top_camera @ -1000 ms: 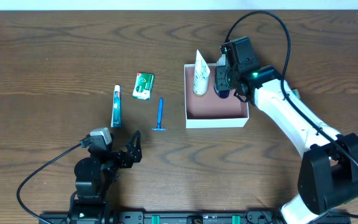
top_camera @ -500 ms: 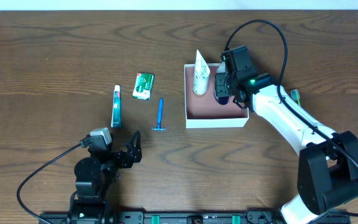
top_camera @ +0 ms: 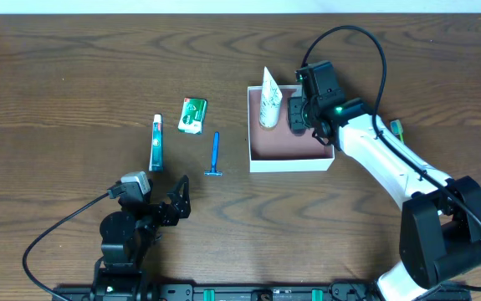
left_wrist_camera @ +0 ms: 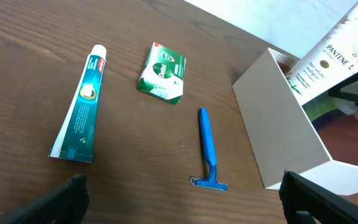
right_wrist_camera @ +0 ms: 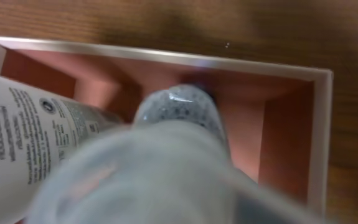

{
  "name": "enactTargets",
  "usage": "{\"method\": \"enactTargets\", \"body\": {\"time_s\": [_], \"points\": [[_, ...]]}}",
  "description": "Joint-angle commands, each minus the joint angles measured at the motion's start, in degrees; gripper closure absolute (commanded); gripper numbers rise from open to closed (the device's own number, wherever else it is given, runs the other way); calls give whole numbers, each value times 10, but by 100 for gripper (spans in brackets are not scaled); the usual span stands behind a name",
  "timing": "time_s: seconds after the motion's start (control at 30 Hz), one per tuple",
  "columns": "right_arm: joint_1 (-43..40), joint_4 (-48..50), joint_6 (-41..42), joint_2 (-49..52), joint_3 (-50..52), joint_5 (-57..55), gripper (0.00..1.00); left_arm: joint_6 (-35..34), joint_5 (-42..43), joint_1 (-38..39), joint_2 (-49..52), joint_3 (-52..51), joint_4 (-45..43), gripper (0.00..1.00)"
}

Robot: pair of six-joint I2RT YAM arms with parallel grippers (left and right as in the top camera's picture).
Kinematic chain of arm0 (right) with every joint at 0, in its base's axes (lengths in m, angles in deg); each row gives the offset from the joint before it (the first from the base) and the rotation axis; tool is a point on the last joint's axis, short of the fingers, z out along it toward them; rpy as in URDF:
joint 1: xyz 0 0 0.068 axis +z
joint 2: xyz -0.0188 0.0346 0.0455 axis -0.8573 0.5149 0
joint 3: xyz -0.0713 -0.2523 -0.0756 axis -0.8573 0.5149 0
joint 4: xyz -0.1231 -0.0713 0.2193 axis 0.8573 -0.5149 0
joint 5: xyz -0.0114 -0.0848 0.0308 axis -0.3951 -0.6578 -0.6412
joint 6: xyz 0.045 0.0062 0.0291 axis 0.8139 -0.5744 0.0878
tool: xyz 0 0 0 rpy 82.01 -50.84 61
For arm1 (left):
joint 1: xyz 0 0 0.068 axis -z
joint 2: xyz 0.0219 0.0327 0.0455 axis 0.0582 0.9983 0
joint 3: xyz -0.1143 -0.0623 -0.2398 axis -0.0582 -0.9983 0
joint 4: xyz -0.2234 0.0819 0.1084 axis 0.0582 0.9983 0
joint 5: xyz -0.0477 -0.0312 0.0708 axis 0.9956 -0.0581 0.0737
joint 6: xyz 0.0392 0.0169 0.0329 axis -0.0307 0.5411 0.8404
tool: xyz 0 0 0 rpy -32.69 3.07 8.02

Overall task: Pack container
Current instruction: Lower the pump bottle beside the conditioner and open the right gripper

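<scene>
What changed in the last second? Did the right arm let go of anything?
The right gripper shifted slightly nearer over the far side of the container. A dark item sits in the box beneath it, and the gripper is opening to let it go. The left gripper, open, the white tube, toothpaste, green packet and razor stayed put.

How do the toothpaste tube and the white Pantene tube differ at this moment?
The toothpaste tube lies flat on the table; the Pantene tube leans tilted inside the container, its upper end above the wall. The toothpaste tube is teal and slim; the Pantene tube is white with a leaf print and plainly broader. Both are squeeze tubes of toiletries.
</scene>
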Motion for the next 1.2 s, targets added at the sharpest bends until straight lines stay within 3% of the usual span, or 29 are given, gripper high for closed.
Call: {"method": "enactTargets", "body": {"time_s": [0.0, 0.53, 1.17], "points": [[8, 2, 6, -9, -6, -5, 47, -5, 8, -3, -1, -9, 20, 2], [8, 9, 6, -14, -12, -4, 42, -5, 8, -3, -1, -9, 20, 2], [7, -42, 5, -130, -16, 7, 37, -5, 8, -3, -1, -9, 20, 2]]}}
